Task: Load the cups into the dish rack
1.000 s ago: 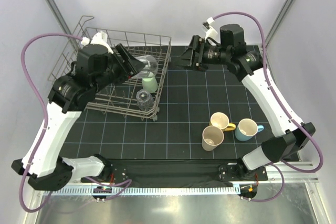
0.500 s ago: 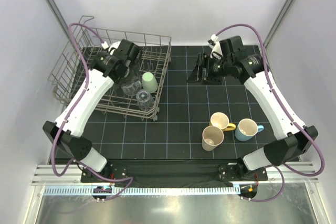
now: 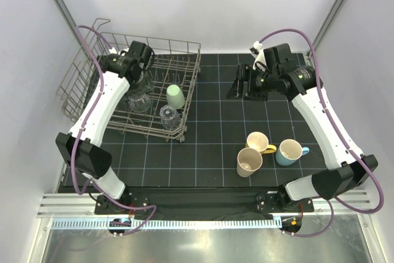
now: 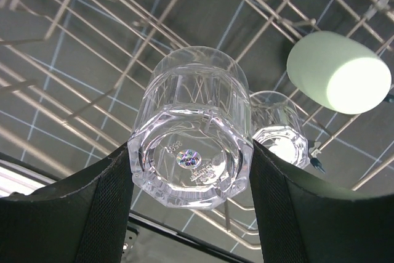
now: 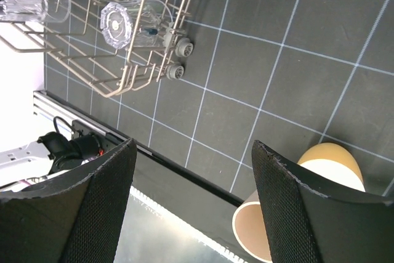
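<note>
My left gripper [image 3: 140, 90] is shut on a clear tumbler [image 4: 194, 133], held base-up inside the grey wire dish rack [image 3: 86, 84], low over its tines. A second clear tumbler [image 3: 167, 115] and a mint-green cup [image 3: 175, 97] sit in the rack's right part; both also show in the left wrist view, the tumbler [image 4: 277, 130] and the mint cup [image 4: 338, 72]. My right gripper [image 3: 237, 85] is open and empty above the mat. The tan cup [image 3: 249, 162], cream mug with yellow handle [image 3: 258, 142] and light-blue mug [image 3: 289, 151] stand on the mat at the front right.
The rack's right front corner with its small wheels [image 5: 175, 60] shows in the right wrist view, with the tan cup [image 5: 255, 238] and cream mug [image 5: 329, 158] below my right gripper [image 5: 194, 145]. A metal rail [image 3: 203, 223] runs along the near edge.
My left arm has swung toward the rack's front left and lowered the clear tumbler among the tines. My right gripper has drifted a little right and nearer, still open.
</note>
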You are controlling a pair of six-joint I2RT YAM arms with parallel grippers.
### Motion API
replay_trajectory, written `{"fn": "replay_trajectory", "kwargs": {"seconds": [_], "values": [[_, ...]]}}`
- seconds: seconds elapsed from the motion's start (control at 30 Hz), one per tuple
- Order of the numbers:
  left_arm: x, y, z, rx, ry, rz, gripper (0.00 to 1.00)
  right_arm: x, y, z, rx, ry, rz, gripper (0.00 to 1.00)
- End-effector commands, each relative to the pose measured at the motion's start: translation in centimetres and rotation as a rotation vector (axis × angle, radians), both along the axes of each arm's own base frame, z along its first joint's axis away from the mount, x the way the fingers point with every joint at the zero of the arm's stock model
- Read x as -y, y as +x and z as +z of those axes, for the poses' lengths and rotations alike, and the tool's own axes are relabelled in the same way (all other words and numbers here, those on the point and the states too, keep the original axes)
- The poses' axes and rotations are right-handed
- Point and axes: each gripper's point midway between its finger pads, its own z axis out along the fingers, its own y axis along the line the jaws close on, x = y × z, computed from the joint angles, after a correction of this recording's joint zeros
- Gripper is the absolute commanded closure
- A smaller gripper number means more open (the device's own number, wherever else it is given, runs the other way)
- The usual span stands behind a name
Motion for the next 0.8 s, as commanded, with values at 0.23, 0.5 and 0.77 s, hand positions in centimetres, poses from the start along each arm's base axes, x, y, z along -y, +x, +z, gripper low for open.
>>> {"fn": "replay_trajectory", "kwargs": {"seconds": [0.23, 0.5, 0.77], "values": [[2.0, 2.1, -2.4, -0.044, -0.045, -0.049, 1.00, 1.5, -0.2, 0.0, 0.020, -0.025, -0.022, 0.24], [2.2, 2.4, -4.9, -0.105, -0.035, -0.045, 1.00, 1.9, 0.0, -0.3, 0.011, -0.030, -0.031, 0.24], [1.8, 2.7, -8.5, -0.180, 0.000, -0.045, 1.00, 2.1, 0.0, -0.5, 0.002, -0.031, -0.032, 0.24]]}}
